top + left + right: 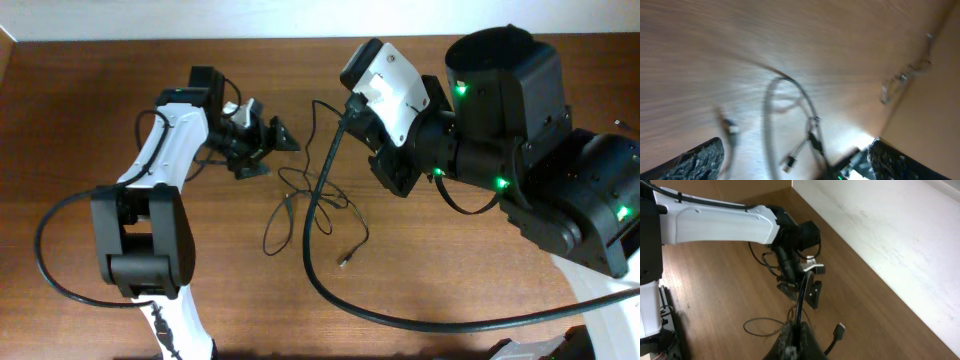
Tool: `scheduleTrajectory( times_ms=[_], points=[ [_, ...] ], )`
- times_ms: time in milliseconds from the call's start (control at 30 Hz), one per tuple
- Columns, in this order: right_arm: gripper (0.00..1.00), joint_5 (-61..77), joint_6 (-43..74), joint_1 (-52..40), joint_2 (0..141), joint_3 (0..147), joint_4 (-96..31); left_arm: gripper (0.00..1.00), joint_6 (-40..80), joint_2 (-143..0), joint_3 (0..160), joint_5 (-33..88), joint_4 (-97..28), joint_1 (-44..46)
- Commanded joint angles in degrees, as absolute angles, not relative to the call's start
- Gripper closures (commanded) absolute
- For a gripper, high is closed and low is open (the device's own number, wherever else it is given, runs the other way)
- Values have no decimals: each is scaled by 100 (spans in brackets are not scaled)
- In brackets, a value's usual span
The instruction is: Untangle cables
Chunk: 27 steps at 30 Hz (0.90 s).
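Observation:
A thick black cable (310,250) runs from my right gripper (348,108) in a long curve across the table to the right edge. My right gripper (794,337) is shut on this cable (801,295); a black plug (840,329) hangs beside the fingers. Thin tangled cables (300,200) lie in loops at the table's middle, with a small plug (345,262) at the lower end. My left gripper (268,150) is open and empty, just left of the tangle. The left wrist view is blurred: open jaws (797,157) above thin grey loops (769,115).
The wooden table (90,100) ends at a white wall (890,225) at the back. The left arm (715,222) reaches across in the right wrist view. A black arm cable (45,250) loops at the left. The bulky right arm (520,130) fills the right side.

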<state>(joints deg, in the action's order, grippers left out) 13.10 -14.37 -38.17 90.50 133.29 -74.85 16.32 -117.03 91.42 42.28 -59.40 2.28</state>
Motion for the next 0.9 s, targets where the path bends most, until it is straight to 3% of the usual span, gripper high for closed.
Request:
scheduleTrajectory(
  times_ms=[0,100,167,200,300,367,500,700,867],
  points=[
    [96,1347,-1476,-3822,9072,13378,-7478,16,1667,-11725,9194,4821,-5972,585],
    [96,1341,-1479,-3822,9072,13378,-7476,49,1959,-11725,9194,4250,-5970,976],
    [96,1321,-1479,-3822,9074,13378,-7476,59,2036,-11725,9194,4014,-5968,1164],
    [96,1321,-1479,-3822,9074,13378,-7476,73,2036,-11725,9194,3782,-5968,1273],
    [96,1278,-1479,-3822,9074,13378,-7478,93,2036,-11725,9194,3306,-5966,1347],
    [96,996,-1479,-3822,9074,13378,-7474,100,2032,-11725,9192,2733,-5970,1352],
    [96,-742,-1098,-3815,9074,13378,-7367,100,2023,-11727,9192,1306,-6060,1352],
    [96,-3658,1072,-3815,8965,13380,-7432,99,1986,-11732,9188,1068,-6073,1352],
    [96,-4716,965,-3815,8770,13380,-7526,96,2110,-11732,9188,438,-6075,1345]
  ],
)
